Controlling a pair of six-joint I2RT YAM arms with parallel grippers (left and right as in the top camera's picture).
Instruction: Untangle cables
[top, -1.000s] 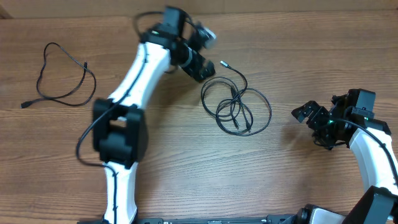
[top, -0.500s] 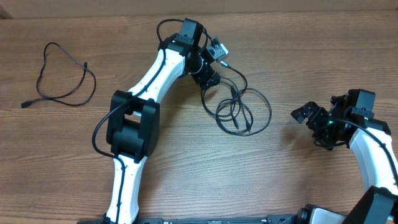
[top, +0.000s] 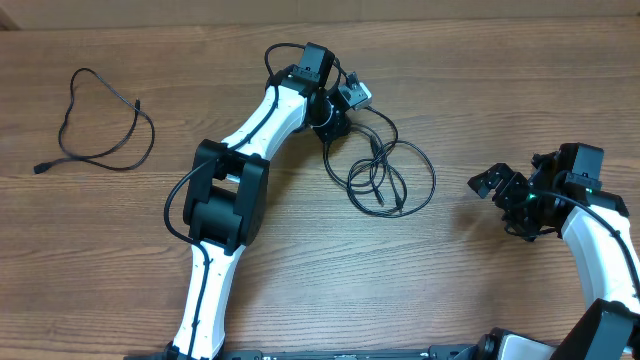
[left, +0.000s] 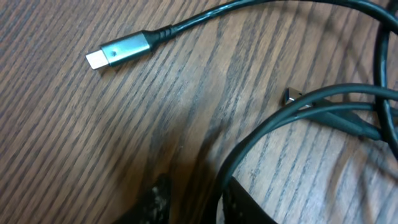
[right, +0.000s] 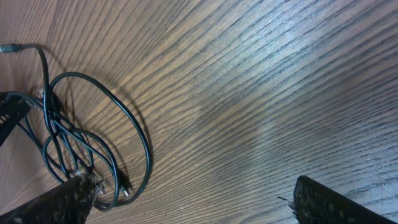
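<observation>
Left gripper (left: 202, 199), jaws apart astride one strand without a clear grip, sits at the tangled cables (top: 380, 175) mid-frame, while one free cable (top: 151, 135) already lies upper left.

The tangle of cables (top: 385, 175) lies mid-way across the surface (top: 300, 300), with a lone cable (top: 95, 125) far to its left. The left gripper (top: 333, 127) sits at the tangle's rear-left edge; the right gripper (top: 497, 184) stands well apart to the right.

Wooden table (top: 100, 260) carries a tangled cable bundle (top: 380, 182) and a separate loose cable (top: 150, 132)
</observation>
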